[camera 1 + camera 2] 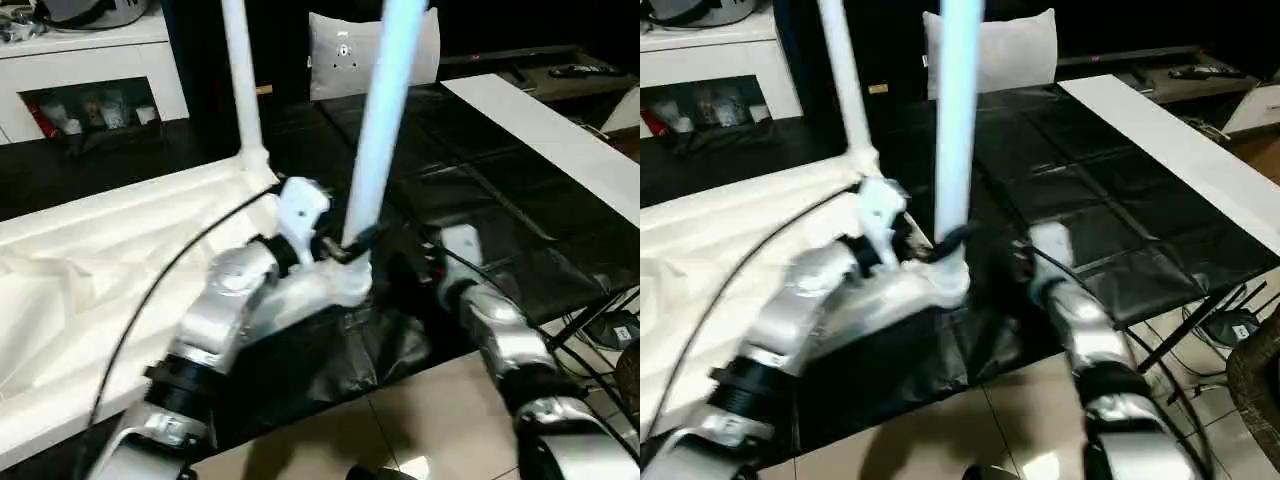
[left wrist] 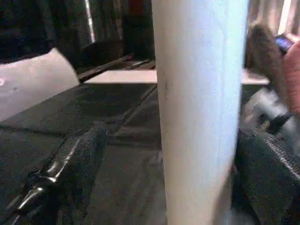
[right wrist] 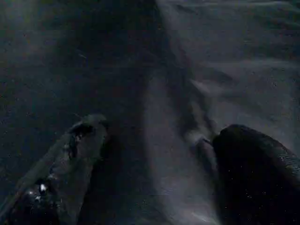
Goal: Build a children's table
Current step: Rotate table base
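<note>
Left wrist view: the left gripper (image 2: 197, 187) has its fingers spread wide around one upright white leg (image 1: 380, 130), near its base at the corner of the overturned tabletop (image 1: 120, 250). Two legs stand; the second leg (image 1: 240, 80) rises from the far corner. The right gripper (image 3: 154, 173), fingers spread and empty, hangs over the black mat (image 1: 480, 190), just beside that corner. Bare mat stretches beyond toward the white board (image 1: 550, 130).

Upright near leg (image 1: 380, 130) stands between left tool (image 1: 345, 245) and right tool (image 1: 432, 262); black mat (image 1: 480, 190) beyond open.
</note>
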Robot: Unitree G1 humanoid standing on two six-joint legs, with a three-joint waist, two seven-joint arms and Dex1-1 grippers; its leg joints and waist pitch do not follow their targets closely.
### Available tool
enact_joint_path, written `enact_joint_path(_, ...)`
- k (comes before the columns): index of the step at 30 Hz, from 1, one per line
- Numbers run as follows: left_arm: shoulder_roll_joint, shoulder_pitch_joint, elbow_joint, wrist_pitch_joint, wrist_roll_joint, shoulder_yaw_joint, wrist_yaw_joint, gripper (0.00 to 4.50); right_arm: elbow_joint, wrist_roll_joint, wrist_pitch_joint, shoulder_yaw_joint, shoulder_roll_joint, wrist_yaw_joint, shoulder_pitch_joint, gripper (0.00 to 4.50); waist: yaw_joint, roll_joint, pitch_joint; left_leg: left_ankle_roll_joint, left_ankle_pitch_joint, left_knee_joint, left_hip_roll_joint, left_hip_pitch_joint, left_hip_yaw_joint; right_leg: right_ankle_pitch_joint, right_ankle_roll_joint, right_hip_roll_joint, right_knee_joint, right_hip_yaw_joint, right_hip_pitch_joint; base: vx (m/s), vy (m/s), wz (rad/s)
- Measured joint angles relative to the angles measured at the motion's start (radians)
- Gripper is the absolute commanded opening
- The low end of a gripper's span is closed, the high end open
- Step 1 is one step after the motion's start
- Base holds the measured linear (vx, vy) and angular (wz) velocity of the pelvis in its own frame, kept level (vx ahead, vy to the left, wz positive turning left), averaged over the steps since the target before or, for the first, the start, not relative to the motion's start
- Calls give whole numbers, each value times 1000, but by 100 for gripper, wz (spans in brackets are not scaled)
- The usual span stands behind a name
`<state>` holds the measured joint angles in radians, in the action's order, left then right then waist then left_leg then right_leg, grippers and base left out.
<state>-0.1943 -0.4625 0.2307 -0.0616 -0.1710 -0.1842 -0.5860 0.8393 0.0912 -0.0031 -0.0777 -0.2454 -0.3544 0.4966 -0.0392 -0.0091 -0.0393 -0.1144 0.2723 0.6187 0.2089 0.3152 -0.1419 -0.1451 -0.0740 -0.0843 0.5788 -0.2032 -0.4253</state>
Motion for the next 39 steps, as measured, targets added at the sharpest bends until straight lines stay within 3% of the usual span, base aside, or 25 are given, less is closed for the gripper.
enact_joint_path(3,-37,50,-36,-25,2,13,-2,442,-77,28,10,-30,-18,-31,-35,450,1,0,0,0,0,0,0,0,0,0,0,0,0,0,0,0,0,0)
enact_joint_path(6,-48,109,-88,-86,15,17,14,442,-206,66,69,-35,-10,-55,-78,450,-2,1,0,0,0,0,0,0,0,0,0,0,-1,0,0,0,0,0)
enact_joint_path(11,29,292,-304,-131,-71,79,120,442,-591,135,278,-12,15,-28,-233,450,-18,0,0,1,1,0,0,2,0,-1,1,0,-3,0,0,0,0,0)
enact_joint_path(14,32,356,-390,-149,-72,116,176,442,-729,153,350,-3,17,-14,-302,450,-22,-5,0,0,0,0,0,1,0,0,2,0,-3,-1,1,0,0,0)
enact_joint_path(18,50,456,-495,-182,-43,186,272,442,-905,152,345,15,26,-14,-421,450,-19,-10,0,0,0,0,2,0,1,4,8,6,-16,-6,9,0,0,0)
enact_joint_path(19,51,456,-500,-192,-25,200,297,442,-929,150,353,23,24,-12,-427,450,-18,-10,-1,-1,0,1,3,6,13,6,11,5,-22,-15,13,-23,-8,19)
enact_joint_path(20,48,445,-502,-201,-5,209,324,442,-959,149,370,34,21,-12,-433,450,-3,-6,-1,-1,-3,4,1,18,49,6,13,-1,-28,-37,23,-23,-8,19)
enact_joint_path(21,47,441,-505,-207,6,213,342,442,-977,146,386,47,17,-10,-433,450,7,-7,-1,0,-5,5,-1,22,66,7,13,3,-29,-38,31,-17,-63,50)
enact_joint_path(22,47,436,-505,-217,16,217,360,442,-995,141,396,57,18,-5,-433,450,13,-4,-4,-5,-5,6,-4,23,83,3,13,11,-15,-29,37,12,-86,62)
enact_joint_path(23,50,423,-503,-238,22,229,391,442,-1006,135,407,73,22,5,-429,450,17,-6,-6,-11,-7,6,-8,19,99,-26,11,22,20,-3,38,12,-86,62)
enact_joint_path(24,51,411,-498,-247,30,233,413,442,-1009,127,409,85,25,13,-424,450,22,-17,-7,-16,-10,6,-15,16,115,-58,-1,31,59,28,40,43,-132,75)
enact_joint_path(26,43,413,-495,-275,71,234,449,442,-1023,93,402,97,20,26,-421,450,15,-32,-7,-15,-16,5,-22,15,141,-105,-19,41,101,48,41,71,-204,85)
enact_joint_path(27,42,418,-493,-284,87,227,457,442,-1023,75,387,96,2,30,-419,450,-5,-41,-2,28,-8,24,-27,24,139,-110,-23,41,100,33,42,60,-194,65)
enact_joint_path(28,54,424,-492,-288,95,217,462,442,-1023,63,383,95,-15,27,-419,450,-26,-37,-6,57,8,62,-27,42,109,-116,-17,34,99,18,41,24,-162,46)
enact_joint_path(29,68,442,-492,-290,101,200,461,442,-1023,61,382,94,-31,18,-431,450,-42,-38,-7,61,10,86,-48,52,67,-119,-12,24,97,1,43,24,-162,46)
enact_joint_path(30,75,447,-492,-295,103,183,461,442,-1025,61,383,91,-33,18,-437,450,-57,-33,-6,62,10,79,-63,51,48,-117,-4,20,96,-11,43,22,-122,53)
enact_joint_path(31,80,447,-493,-297,104,174,461,442,-1026,60,383,84,-32,19,-441,450,-66,-31,-7,74,16,79,-81,52,43,-117,-4,21,95,-24,42,20,-74,47)
enact_joint_path(32,81,447,-495,-306,103,171,461,442,-1029,58,383,76,-33,24,-447,450,-77,-20,-5,82,21,106,-93,65,46,-118,-6,20,95,-44,42,20,-74,47)
enact_joint_path(33,82,447,-497,-320,102,170,463,442,-1032,57,383,74,-30,34,-455,450,-80,-18,-5,82,21,124,-92,80,50,-120,-9,16,95,-61,44,-15,-51,41)
enact_joint_path(34,82,449,-499,-337,102,170,467,442,-1034,58,386,65,-21,49,-462,450,-83,-14,-7,82,21,124,-85,85,53,-121,-12,9,94,-79,49,-42,-24,47)
enact_joint_path(35,81,453,-498,-346,102,172,472,442,-1034,73,402,43,0,66,-463,450,-88,-5,-13,74,17,100,-65,67,38,-119,-11,10,89,-81,58,-42,-24,47)
enact_joint_path(36,76,461,-498,-346,104,173,473,442,-1035,83,419,37,13,76,-463,450,-90,2,-16,81,10,79,-62,54,27,-108,-12,12,69,-77,71,-44,38,18)
enact_joint_path(37,61,467,-500,-335,109,173,472,442,-1041,98,434,37,24,81,-462,450,-87,11,-16,90,0,67,-59,47,25,-99,0,21,46,-74,84,-36,83,0)
enact_joint_path(38,45,464,-504,-316,114,174,470,442,-1057,107,442,41,32,84,-463,450,-80,9,-15,90,-3,58,-54,42,9,-95,14,34,54,-14,79,-36,83,0)
enact_joint_path(39,40,464,-509,-305,122,183,470,442,-1068,109,443,41,31,84,-466,450,-71,4,-15,89,-5,59,-55,38,-5,-96,21,32,70,21,77,-25,57,15)
